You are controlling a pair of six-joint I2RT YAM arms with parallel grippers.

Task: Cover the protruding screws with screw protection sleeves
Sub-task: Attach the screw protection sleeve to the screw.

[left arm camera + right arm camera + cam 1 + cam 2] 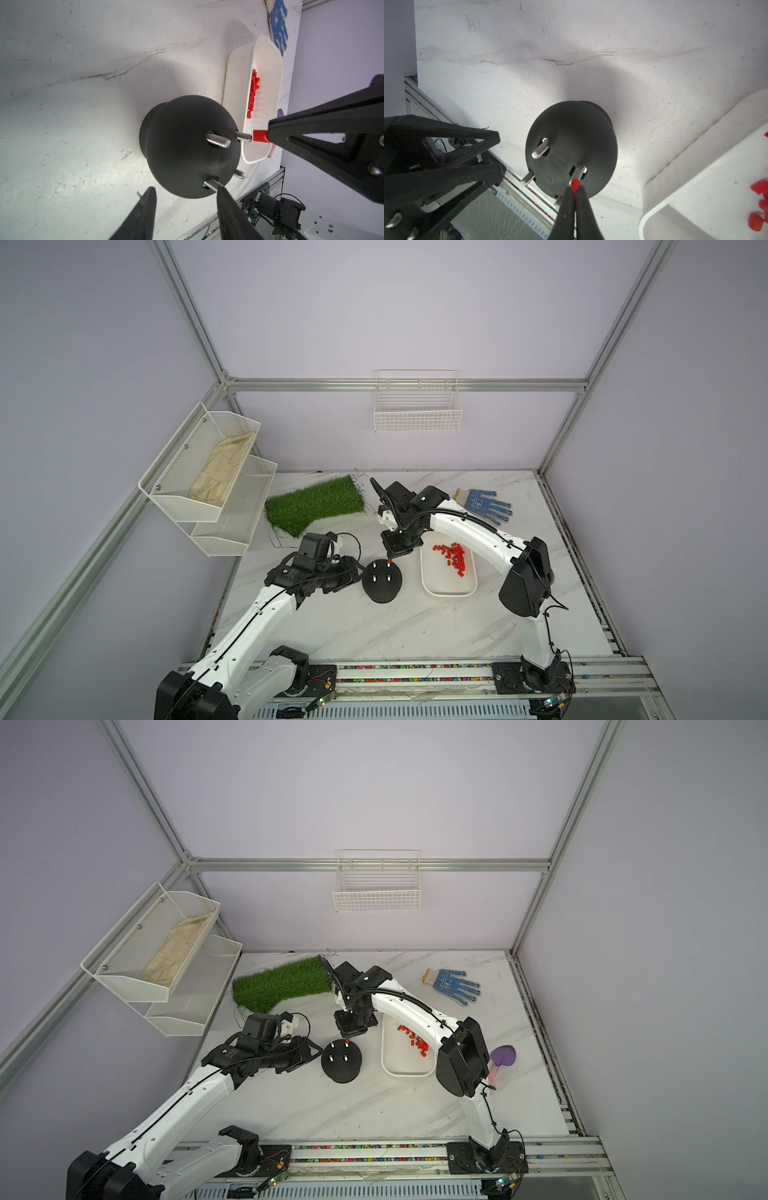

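The white marble-patterned tabletop (374,635) carries a white oblong plastic tray (432,593) and, just beside it on the left arm's side, a black round dome-shaped base (380,591). The left gripper (187,190) hovers near the base's side, its fingers (145,207) spread about halfway; it holds nothing and, in the right wrist view, is clear of the dome. The right gripper (574,188) hangs over the base, fingers (564,207) pinching a red cylindrical sleeve (260,136). Four silvery threaded screws (220,141) stick up from the base, all bare. The pinched sleeve's open end sits right at the tip of the far screw on the tray side, not over it. A heap of small red plastic sleeves (455,558) lies in the tray.
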